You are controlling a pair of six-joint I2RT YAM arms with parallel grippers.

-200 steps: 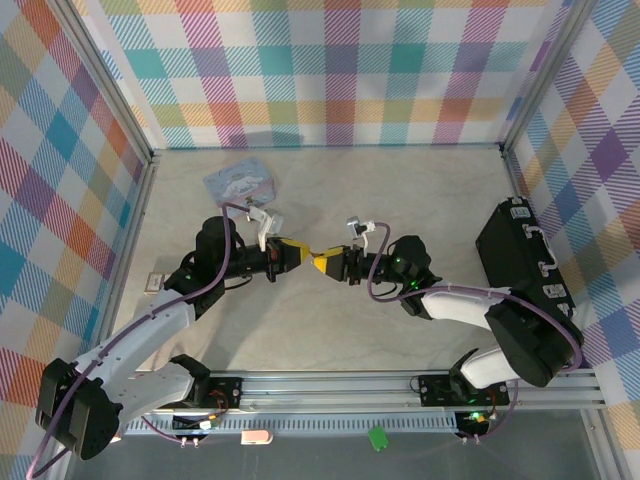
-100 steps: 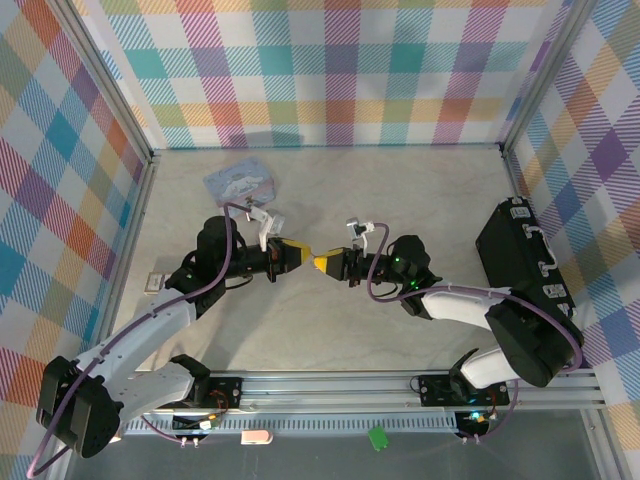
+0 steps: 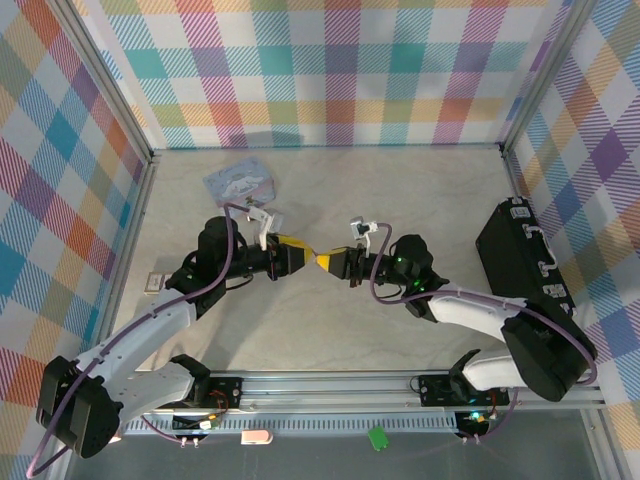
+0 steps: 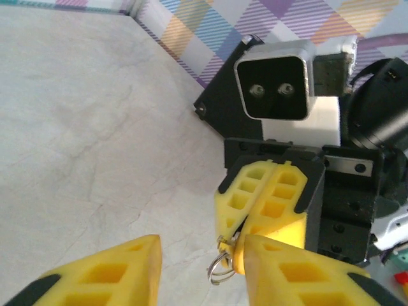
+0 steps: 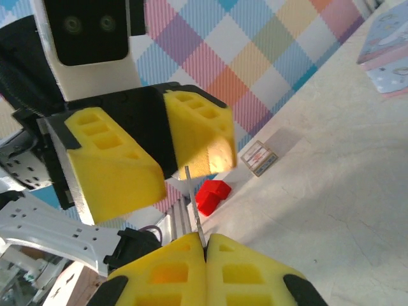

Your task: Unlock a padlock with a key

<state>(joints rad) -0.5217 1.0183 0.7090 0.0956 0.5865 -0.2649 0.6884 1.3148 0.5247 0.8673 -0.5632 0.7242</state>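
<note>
Where right fingers (image 5: pixel 167 275) meet, key (image 5: pixel 194 210) protrudes.

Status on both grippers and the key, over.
Right gripper shut on the key. Left gripper open, nose to nose with it. Tin beyond left gripper, clear of both.

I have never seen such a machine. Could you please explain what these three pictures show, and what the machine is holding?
These are two robot arms bolted at the edge of a table. One picture looks down from above; the other two come from a camera on each wrist. Each arm ends in two yellow fingers. The right fingers are shut on a thin metal key, which has a small ring on it. The left fingers are open and face the key closely. Also on the table are a pale-blue tin and a black case.
</note>
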